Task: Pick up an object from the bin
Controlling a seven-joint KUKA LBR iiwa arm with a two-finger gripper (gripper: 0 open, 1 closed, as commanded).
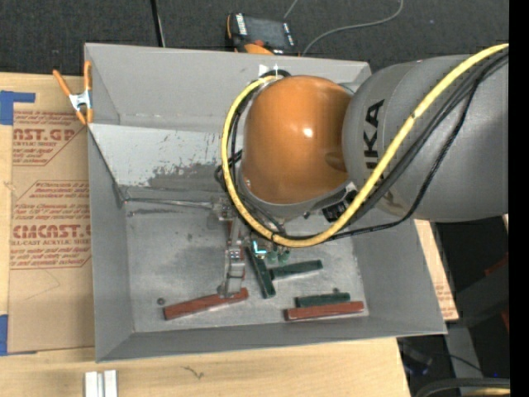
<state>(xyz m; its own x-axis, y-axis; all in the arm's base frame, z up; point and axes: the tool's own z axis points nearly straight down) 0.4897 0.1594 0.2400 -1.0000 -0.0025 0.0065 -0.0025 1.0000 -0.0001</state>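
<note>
My gripper hangs below the orange dome, low over the front middle of the bin floor. Its lower end stands at the right end of a flat red-brown strip that lies along the front wall. Whether it touches the strip I cannot tell. Just right of the gripper lie two crossed dark green strips, with a small green piece at their upper end.
A second red-brown strip with a dark green bar along it lies at the front right. The arm and its orange dome cover the back right of the bin. Bare floor shows at the left.
</note>
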